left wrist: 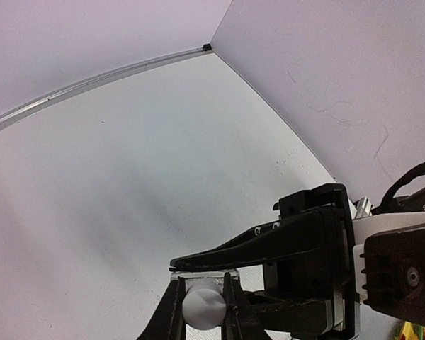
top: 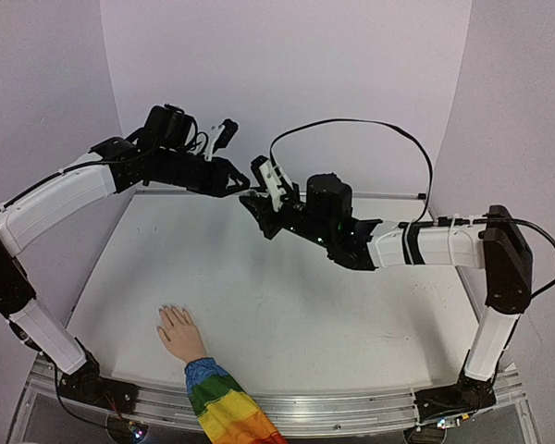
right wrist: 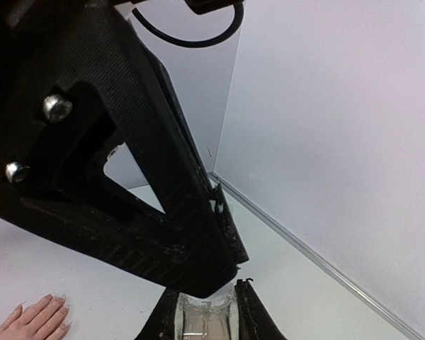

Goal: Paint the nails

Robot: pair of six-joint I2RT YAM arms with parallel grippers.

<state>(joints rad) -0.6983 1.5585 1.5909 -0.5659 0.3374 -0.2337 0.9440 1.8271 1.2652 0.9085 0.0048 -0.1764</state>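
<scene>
Pincers meet above the far edge of the white bench (top: 351, 314), at about 12 o'clock in the top view. The left pincer (left wrist: 203, 283) is clamped on a white round cap (left wrist: 203, 308). The right pincer (right wrist: 207, 304) comes in from the opposite side and is clamped on the small clear glass bottle (right wrist: 207, 324) beneath that cap, so the black fingers of both crowd together just beside the far metal rail (top: 398, 194).

The tiny pale nails (top: 170, 310) tip a small skin-coloured mannequin hand (top: 178, 331) lying flat at about 7 o'clock, near the front aluminium rail (top: 351, 403), fingers pointing towards 12 o'clock. Its rainbow-striped sleeve (top: 224, 412) crosses that rail towards 5 o'clock.

A broad stretch of white surface lies between the hand and the pincers, which are well apart. The left arm follows the 9 o'clock edge and the right arm reaches in from 3 o'clock. Lilac walls (top: 287, 74) close the far side and both flanks
</scene>
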